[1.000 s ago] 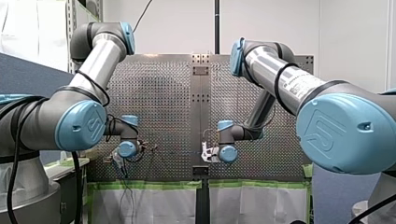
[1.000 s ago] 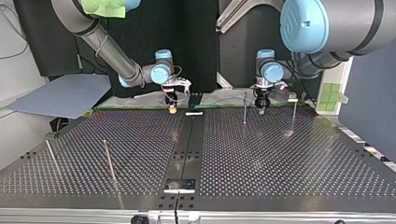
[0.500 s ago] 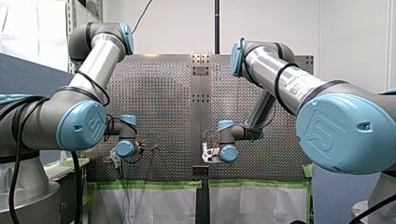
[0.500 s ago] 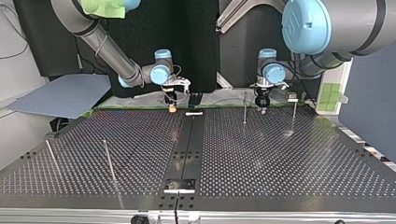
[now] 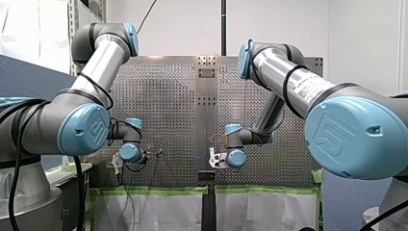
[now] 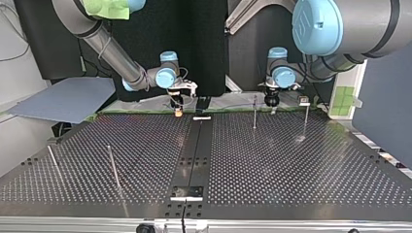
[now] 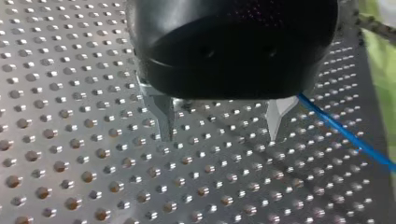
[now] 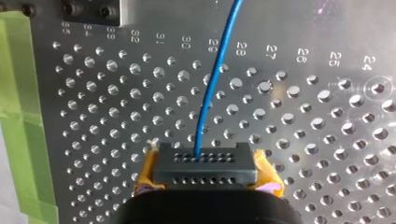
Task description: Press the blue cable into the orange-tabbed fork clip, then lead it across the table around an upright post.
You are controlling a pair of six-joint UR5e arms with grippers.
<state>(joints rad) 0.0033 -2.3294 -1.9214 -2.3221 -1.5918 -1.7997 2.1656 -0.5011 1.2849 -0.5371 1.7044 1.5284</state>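
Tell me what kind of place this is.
Most likely a robotics lab test cell. My left arm and my right arm reach over a perforated metal table fitted with upright posts, and a blue cable is laid out for routing.

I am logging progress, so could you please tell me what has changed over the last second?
My left gripper rose off the table beside the thin post; its fingers are open, with the blue cable beside them, not between. My right gripper stayed put, shut on the blue cable. The post did not move.
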